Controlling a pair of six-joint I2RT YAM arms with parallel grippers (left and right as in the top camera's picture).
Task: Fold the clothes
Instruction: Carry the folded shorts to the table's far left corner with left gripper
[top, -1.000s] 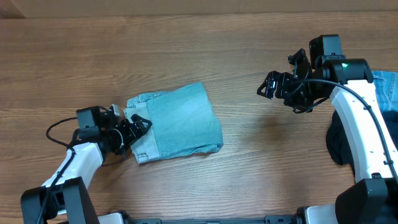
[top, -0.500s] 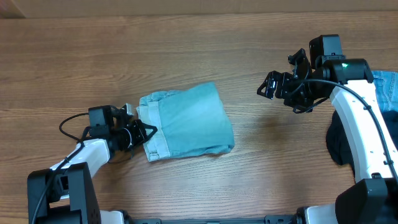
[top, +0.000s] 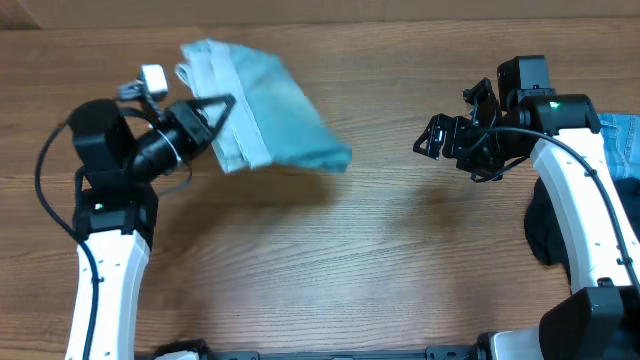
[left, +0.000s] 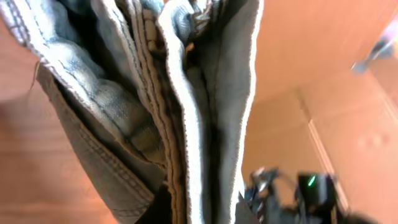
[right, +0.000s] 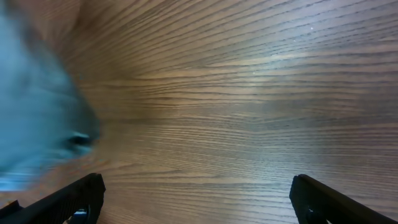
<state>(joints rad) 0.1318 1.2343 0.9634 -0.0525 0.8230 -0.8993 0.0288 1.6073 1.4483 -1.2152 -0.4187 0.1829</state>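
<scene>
While my left gripper (top: 222, 118) clamps the folded jeans (top: 285, 125) at 10 o'clock, my right gripper (top: 428, 140) hangs at 2 o'clock, fingers spread, empty.

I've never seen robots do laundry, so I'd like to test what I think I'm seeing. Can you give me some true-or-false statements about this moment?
1. The left fingers grip a folded light-blue denim garment. True.
2. The right fingers hold the same garment. False: they are spread open and empty, well apart from it, over bare wooden table.
3. The garment lies flat on the table. False: it appears to be held up in the air, hanging from the left fingers with its shadow on the wood below.
4. More blue denim shows at the table's right edge. True.
</scene>
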